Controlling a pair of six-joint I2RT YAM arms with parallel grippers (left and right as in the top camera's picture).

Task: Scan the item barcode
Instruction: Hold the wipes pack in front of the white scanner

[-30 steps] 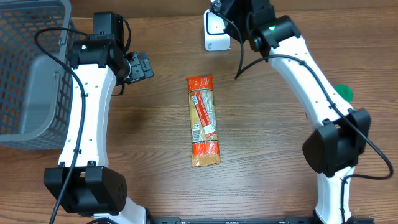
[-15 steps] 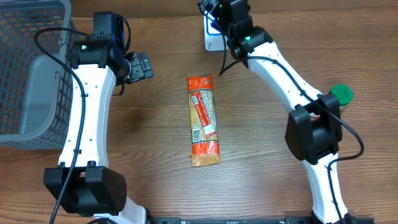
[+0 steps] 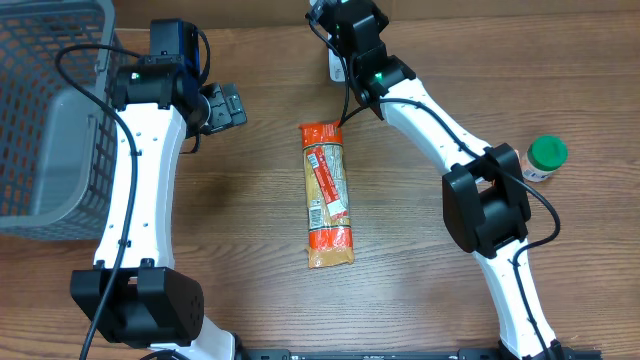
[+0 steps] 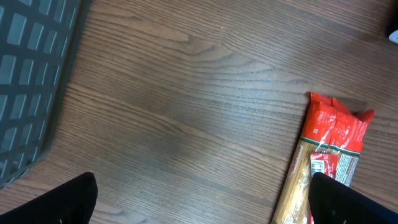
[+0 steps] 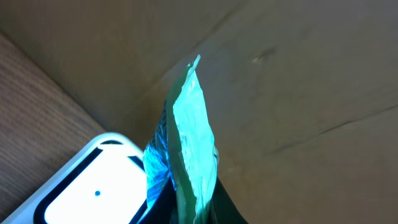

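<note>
Saw a shiny blue-green packet (image 5: 189, 124), thin edge up, just by the white scanner (image 5: 81, 199) (blue dot on its face). Saw a long orange-and-tan bag (image 3: 328, 195) lying flat mid-table.

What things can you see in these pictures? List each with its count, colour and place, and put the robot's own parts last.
Long plastic pasta packet: one, orange-red and tan, lying flat mid-table.
Plastic mesh basket: one, grey, far left.
Small box-shaped scanner: one, white, far edge of the table, below the right pincer.
Small round-lidded jar: one, green lid, right side.
Crinkly foil packet: one, teal, held above the scanner.
Wooden table: one, brown.
Left pincer: one, black, open, empty, left of the pasta packet.
Right pincer: one, black, shut on the foil packet.
</note>
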